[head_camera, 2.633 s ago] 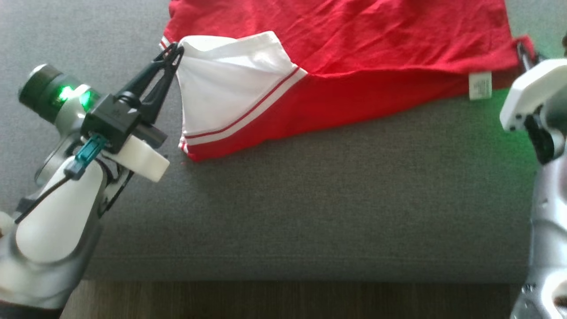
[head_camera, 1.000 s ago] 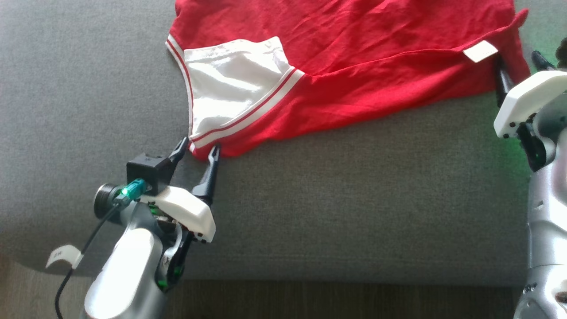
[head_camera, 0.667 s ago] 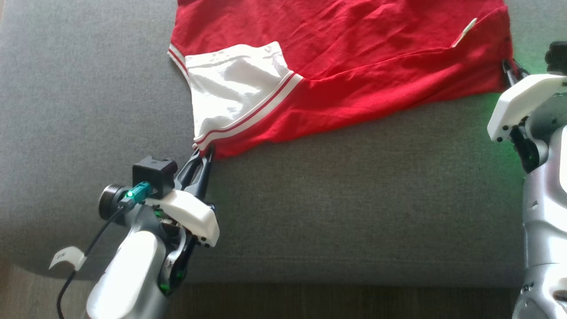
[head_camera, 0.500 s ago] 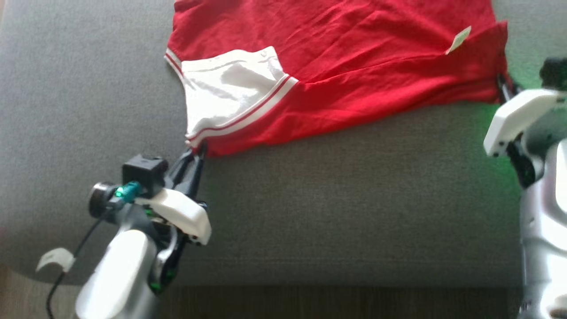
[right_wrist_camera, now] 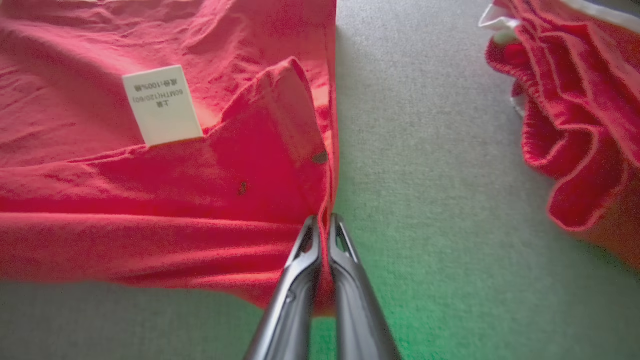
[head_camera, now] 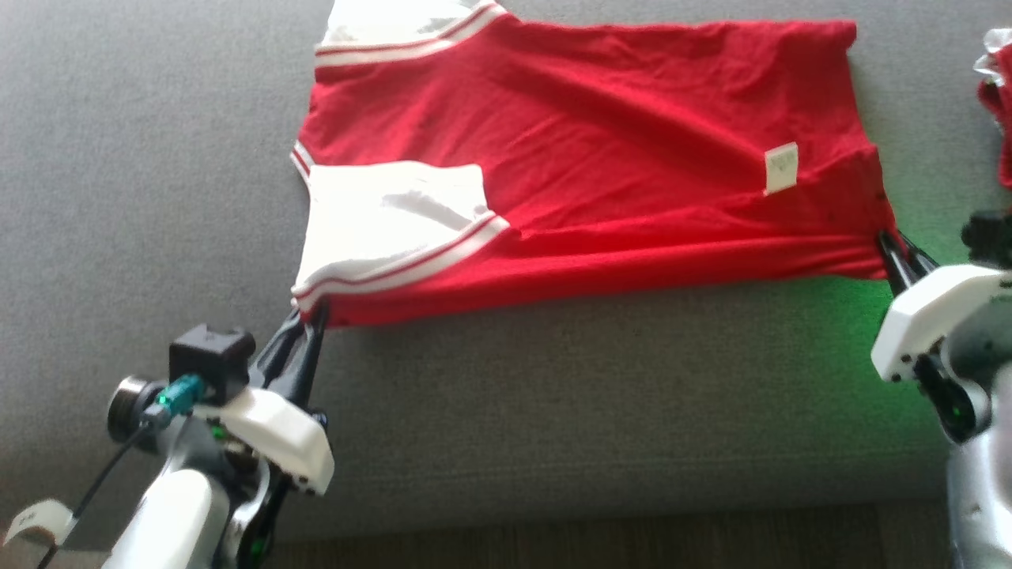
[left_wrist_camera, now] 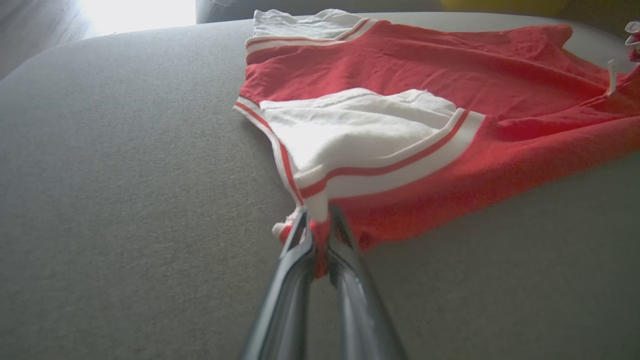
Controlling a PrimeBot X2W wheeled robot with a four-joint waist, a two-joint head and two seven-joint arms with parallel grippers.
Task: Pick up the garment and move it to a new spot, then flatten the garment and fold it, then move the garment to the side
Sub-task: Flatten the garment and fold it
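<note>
Left gripper [head_camera: 310,318] and right gripper [head_camera: 885,241] are each clamping closed on a near corner of the thin red-and-white fabric garment [head_camera: 593,142]; light, limp, probably handling best by corners.

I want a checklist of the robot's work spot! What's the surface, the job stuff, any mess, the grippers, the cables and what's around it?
Surface: grey fabric cushion, lit green near the right arm.
Job's things: red garment spread out, wrinkled; white sleeve with red stripes lying on its left part; white label showing.
Clutter: second crumpled red cloth to the right, apart from the garment.
Grippers: left gripper shut on the garment's near left corner; right gripper shut on its near right corner.
Cables: dark cable with a teal plug on the left arm, away from the garment.
Surroundings: wooden floor below the cushion's front edge.
</note>
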